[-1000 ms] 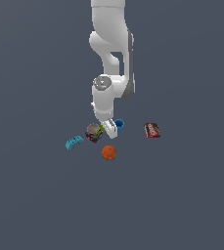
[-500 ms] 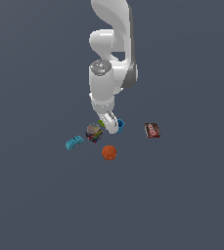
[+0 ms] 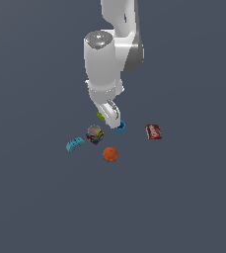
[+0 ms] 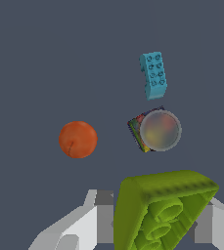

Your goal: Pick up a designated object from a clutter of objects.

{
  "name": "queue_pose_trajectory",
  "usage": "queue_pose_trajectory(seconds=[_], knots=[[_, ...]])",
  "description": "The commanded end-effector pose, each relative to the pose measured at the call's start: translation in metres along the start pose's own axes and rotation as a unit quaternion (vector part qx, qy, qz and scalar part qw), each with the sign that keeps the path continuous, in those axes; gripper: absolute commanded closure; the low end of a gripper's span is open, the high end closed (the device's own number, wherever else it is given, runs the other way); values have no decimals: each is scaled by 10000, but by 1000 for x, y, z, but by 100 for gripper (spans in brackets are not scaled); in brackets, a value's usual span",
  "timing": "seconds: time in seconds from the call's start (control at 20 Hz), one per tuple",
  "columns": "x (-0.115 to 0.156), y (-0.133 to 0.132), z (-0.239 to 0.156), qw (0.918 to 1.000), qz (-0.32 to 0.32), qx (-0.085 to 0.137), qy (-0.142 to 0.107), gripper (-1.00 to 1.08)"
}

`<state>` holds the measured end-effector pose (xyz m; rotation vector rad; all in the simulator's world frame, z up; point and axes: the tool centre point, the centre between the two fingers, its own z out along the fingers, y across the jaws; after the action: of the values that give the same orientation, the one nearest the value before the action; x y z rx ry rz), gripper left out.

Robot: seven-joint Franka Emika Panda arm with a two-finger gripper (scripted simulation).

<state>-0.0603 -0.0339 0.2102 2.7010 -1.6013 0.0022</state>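
Note:
My gripper (image 3: pixel 107 118) is shut on the yellow-green piece (image 3: pixel 100 117) and holds it above the clutter. In the wrist view the piece (image 4: pixel 162 210) fills the space between the two pale fingers (image 4: pixel 82 228) and shows round studs on one face. Below lie the multicoloured lump with grey dome (image 3: pixel 94 134) (image 4: pixel 156 130), the cyan toothed block (image 3: pixel 75 144) (image 4: pixel 153 74), the orange ball (image 3: pixel 110 154) (image 4: pixel 78 139), the blue cup (image 3: pixel 120 128) and the dark red box (image 3: pixel 154 132). The cup is partly hidden behind my fingers in the exterior view.
All items rest on a plain dark grey floor (image 3: pixel 183 197). The dark red box lies apart toward the exterior view's right; the cyan block is the farthest toward its left.
The arm has risen and swung slightly, lifting the yellow-green piece off the floor. The other items have not moved.

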Motion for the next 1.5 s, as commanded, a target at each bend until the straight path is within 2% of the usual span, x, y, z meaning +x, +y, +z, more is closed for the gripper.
queue_pose_trajectory(seconds=[0.0,0.8,1.1,1.45], knots=[[4,-7,-23,10000,0,-3,0,108],[28,-53,-160,10000,-7,3,-9,108],[34,-63,-188,10000,-7,3,-9,108],[37,-69,-202,10000,-7,3,-9,108]])
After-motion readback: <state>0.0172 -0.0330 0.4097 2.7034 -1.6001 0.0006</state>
